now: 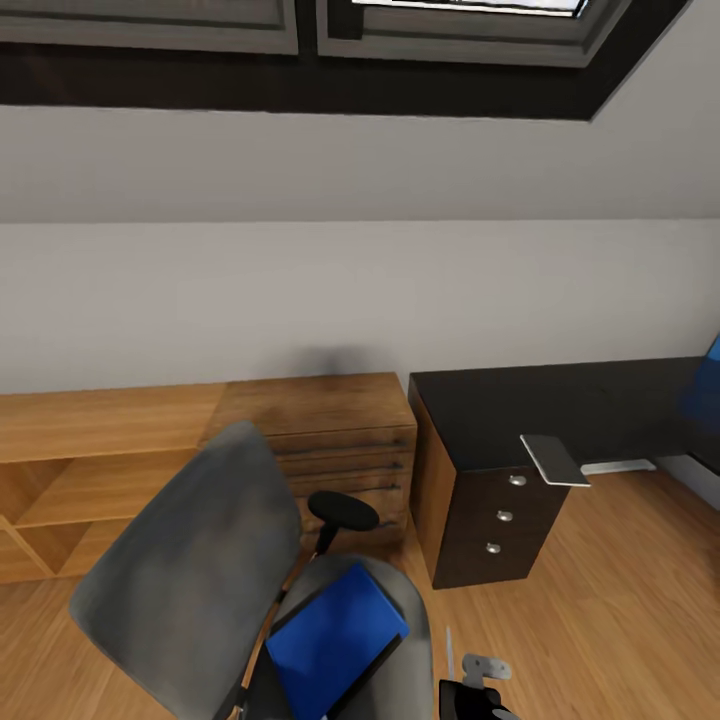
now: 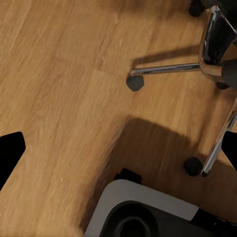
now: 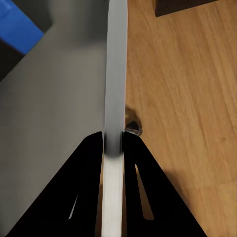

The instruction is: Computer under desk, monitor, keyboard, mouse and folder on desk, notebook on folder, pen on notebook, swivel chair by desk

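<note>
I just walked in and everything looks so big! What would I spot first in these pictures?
Probably the bright blue folder lying on the seat of the grey swivel chair, low in the head view. Next, the glossy black desk to the right with its round silver drawer knobs, beside a light wooden dresser. In the right wrist view, the right tool pinches the pale keyboard, seen edge-on, above the chair seat and wooden floor.
</note>
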{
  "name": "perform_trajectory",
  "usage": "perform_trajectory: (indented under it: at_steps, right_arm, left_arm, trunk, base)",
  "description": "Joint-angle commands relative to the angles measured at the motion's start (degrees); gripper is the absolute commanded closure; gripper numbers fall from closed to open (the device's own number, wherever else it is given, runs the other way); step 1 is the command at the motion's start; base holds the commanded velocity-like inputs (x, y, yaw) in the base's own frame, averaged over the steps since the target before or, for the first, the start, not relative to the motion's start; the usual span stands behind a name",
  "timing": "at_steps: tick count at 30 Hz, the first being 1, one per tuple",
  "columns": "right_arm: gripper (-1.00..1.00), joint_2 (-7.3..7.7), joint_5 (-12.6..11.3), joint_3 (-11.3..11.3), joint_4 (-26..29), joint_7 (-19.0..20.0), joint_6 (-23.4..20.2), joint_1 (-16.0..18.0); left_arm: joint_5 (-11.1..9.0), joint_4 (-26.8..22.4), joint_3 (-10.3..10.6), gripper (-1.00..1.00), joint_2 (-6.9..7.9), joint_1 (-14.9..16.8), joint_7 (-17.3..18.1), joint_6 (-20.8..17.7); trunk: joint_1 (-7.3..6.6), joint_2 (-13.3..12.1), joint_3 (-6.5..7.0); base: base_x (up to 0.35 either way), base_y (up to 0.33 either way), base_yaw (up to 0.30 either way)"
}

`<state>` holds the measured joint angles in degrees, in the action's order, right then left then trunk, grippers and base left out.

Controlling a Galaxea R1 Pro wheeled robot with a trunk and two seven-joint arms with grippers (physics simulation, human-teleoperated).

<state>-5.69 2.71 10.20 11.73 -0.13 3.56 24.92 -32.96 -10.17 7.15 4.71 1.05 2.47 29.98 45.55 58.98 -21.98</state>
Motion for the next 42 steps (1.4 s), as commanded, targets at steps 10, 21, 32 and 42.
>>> perform_trajectory:
  at_steps: [10, 21, 32, 42]
  right_arm:
    - [1.00, -0.08, 0.19, 0.36, -0.12, 0.06, 1.40, 0.04]
    - [1.00, -0.10, 0.19, 0.42, -0.13, -0.05, 1.62, 0.04]
    - [1.00, -0.13, 0.33, 0.48, -0.07, -0.09, 3.35, 0.04]
    - [1.00, 0.96, 0.24, 0.51, -0.90, -0.13, 8.07, 0.04]
  left_arm:
    - [-0.61, 0.08, 0.41, -1.00, 0.00, 0.05, 0.24, 0.17]
    - [-0.70, 0.39, 0.32, -1.00, 0.02, 0.04, 0.18, -0.08]
    - [-0.61, 3.32, 0.41, -1.00, -0.36, 0.05, 0.17, -0.20]
    - [-0.61, 3.61, 0.44, -1.00, -0.19, 0.07, 0.52, -0.10]
  trunk:
    - [-2.20, -3.99, 1.74]
    - [-4.62, -8.40, 3.72]
    - [-7.03, -12.81, 5.69]
    - [-7.47, -13.61, 6.05]
  base:
    - [0.000, 0.000, 0.000]
    - [0.000, 0.000, 0.000]
    - [0.000, 0.000, 0.000]
    - [0.000, 0.000, 0.000]
